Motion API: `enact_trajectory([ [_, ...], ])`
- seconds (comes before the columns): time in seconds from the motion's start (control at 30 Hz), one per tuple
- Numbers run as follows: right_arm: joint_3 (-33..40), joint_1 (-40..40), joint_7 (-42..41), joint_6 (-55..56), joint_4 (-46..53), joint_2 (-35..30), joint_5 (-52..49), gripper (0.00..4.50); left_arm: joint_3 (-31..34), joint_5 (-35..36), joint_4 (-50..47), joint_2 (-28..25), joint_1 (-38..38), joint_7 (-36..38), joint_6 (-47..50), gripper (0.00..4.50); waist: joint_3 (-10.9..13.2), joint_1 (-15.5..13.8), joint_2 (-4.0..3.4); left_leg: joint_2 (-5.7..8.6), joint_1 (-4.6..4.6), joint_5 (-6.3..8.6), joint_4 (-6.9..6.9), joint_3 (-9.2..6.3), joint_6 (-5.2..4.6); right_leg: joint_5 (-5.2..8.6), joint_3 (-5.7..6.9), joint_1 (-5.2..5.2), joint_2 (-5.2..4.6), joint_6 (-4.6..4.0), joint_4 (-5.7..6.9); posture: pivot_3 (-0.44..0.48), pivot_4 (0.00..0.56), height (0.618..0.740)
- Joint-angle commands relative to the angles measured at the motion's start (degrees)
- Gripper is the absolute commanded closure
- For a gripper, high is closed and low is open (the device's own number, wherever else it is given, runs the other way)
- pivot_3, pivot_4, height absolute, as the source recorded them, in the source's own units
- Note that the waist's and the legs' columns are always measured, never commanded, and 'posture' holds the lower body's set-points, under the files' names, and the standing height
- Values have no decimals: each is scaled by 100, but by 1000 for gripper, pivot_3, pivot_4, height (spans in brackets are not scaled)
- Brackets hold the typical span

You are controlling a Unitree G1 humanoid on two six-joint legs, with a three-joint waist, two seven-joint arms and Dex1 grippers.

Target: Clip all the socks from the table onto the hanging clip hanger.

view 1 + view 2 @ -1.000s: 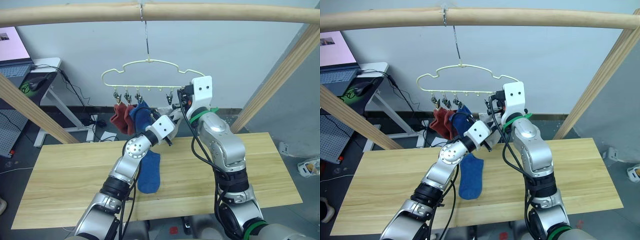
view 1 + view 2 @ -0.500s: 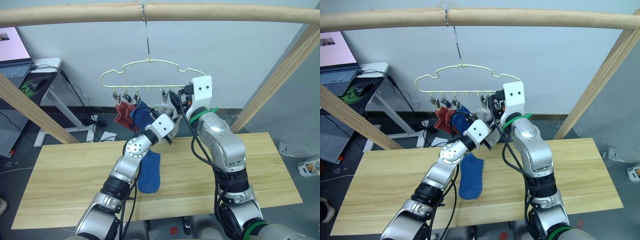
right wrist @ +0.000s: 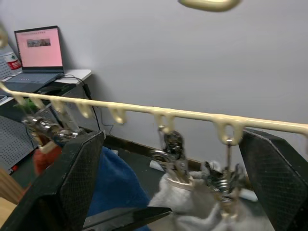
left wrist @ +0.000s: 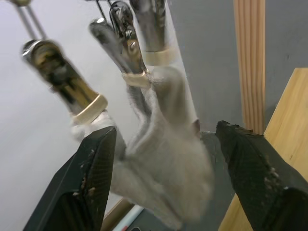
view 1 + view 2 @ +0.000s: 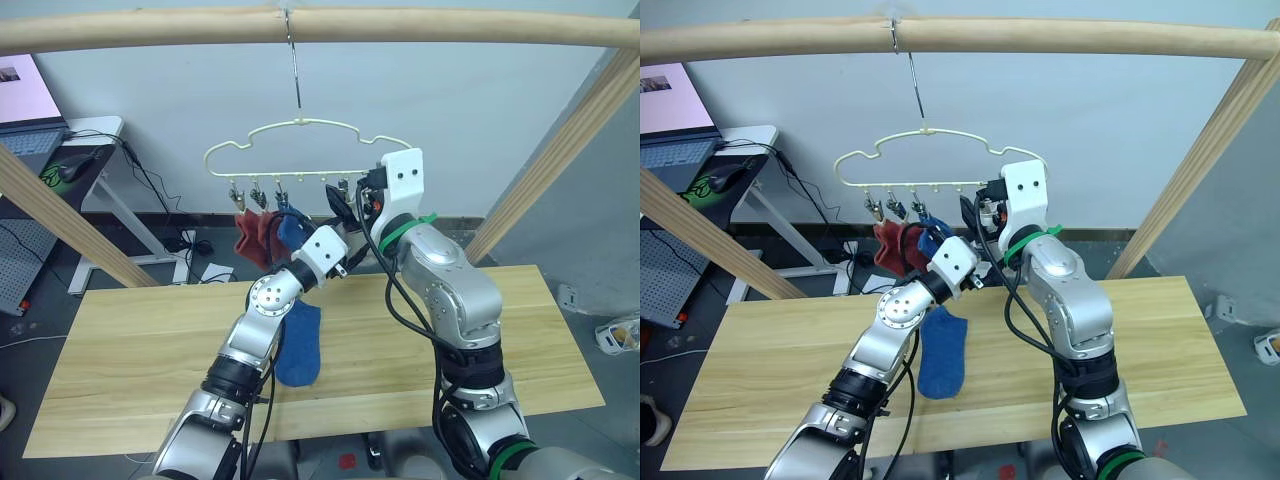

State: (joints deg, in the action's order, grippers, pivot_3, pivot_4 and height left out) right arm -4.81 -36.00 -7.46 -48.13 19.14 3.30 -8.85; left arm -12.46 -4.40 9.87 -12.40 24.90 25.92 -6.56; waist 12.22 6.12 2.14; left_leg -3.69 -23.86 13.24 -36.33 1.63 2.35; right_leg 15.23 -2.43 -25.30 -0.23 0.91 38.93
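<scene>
The cream clip hanger [image 5: 300, 130] hangs by its hook from the wooden beam. Two rust red socks [image 5: 252, 235] and one blue sock [image 5: 291, 230] hang from its left clips. In the left wrist view a light grey sock [image 4: 166, 187] hangs from a metal clip [image 4: 144, 33], between the fingers of my left gripper [image 4: 166, 139], which is open and stands clear of the fabric. My right gripper [image 3: 172, 137] is open just below the hanger's bar [image 3: 139, 109], near the clips holding the grey sock [image 3: 192, 202]. Another blue sock [image 5: 298, 345] lies flat on the table [image 5: 150, 330].
A thick wooden beam [image 5: 400, 25] runs overhead, with slanted wooden posts on the left [image 5: 60, 215] and right [image 5: 565, 145]. A desk with a laptop [image 5: 25, 100] and cables stands at the back left.
Both grippers have opened, the right one first and the left just now. The grey sock now hangs from the clip on its own. The hanger has swung slightly.
</scene>
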Motion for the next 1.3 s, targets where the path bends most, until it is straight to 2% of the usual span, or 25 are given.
enact_trajectory([
  [0.03, -34, 85, -114, -253, 548, -83, -221, 0, 166, 209, -469, -59, -105, 86, 164, 1090, 0, 0, 0, 0, 0, 0, -2, -1, 0, 0, 0, 0, 0, 0, 1, -136, 209, 740],
  [0.4, 88, 368, -239, -1010, 1461, -470, -643, 0, 270, 356, -749, -171, -232, 190, 445, 1090, 0, 13, 0, 1, -5, 0, -36, -5, 0, -5, 0, 9, 0, 9, 6, -146, 203, 740],
  [0.57, 177, 713, -839, -938, 2123, -971, -1185, 0, 384, 730, -1140, -321, -407, 508, 771, 1090, 0, 37, 0, 1, -5, 0, -46, -6, 0, -8, -1, 14, 1, 14, 5, -155, 200, 740],
  [0.67, 261, 1015, -1121, -812, 2438, -1360, -1394, 0, 547, 1141, -1606, -574, -684, 839, 1187, 1090, 0, 45, 1, 1, -5, 0, -50, -7, 0, -8, 0, 15, 1, 15, 5, -164, 200, 740],
  [0.8, 373, 1421, -1318, -553, 2638, -1877, -1417, 0, 890, 1941, -2486, -1169, -1257, 1461, 1875, 1090, 0, 77, 0, -1, -2, 0, -50, -7, 0, -7, -2, 15, 4, 16, 6, -165, 197, 740],
  [1.0, 403, 1834, -1205, -135, 2480, -2217, -1160, 0, 1391, 2819, -3350, -1923, -1791, 2017, 2547, 1090, -4, 81, 3, -1, 3, 0, -61, -7, 0, 8, -4, 22, 5, 41, 7, -155, 178, 740],
  [1.17, 362, 2068, -1152, 315, 2200, -2308, -931, 0, 1704, 3198, -3683, -2404, -2103, 2339, 2734, 1090, -10, 76, 8, 0, 5, 0, -66, 0, 0, 7, -11, 21, 4, 45, 6, -139, 162, 740],
  [1.3, 377, 2142, -1083, 621, 1836, -2263, -796, 0, 1748, 3206, -3707, -2536, -2131, 2339, 2743, 1090, -25, 44, 10, 0, 4, 0, -66, -1, 0, 7, -10, 21, 4, 45, 6, -121, 151, 740],
])
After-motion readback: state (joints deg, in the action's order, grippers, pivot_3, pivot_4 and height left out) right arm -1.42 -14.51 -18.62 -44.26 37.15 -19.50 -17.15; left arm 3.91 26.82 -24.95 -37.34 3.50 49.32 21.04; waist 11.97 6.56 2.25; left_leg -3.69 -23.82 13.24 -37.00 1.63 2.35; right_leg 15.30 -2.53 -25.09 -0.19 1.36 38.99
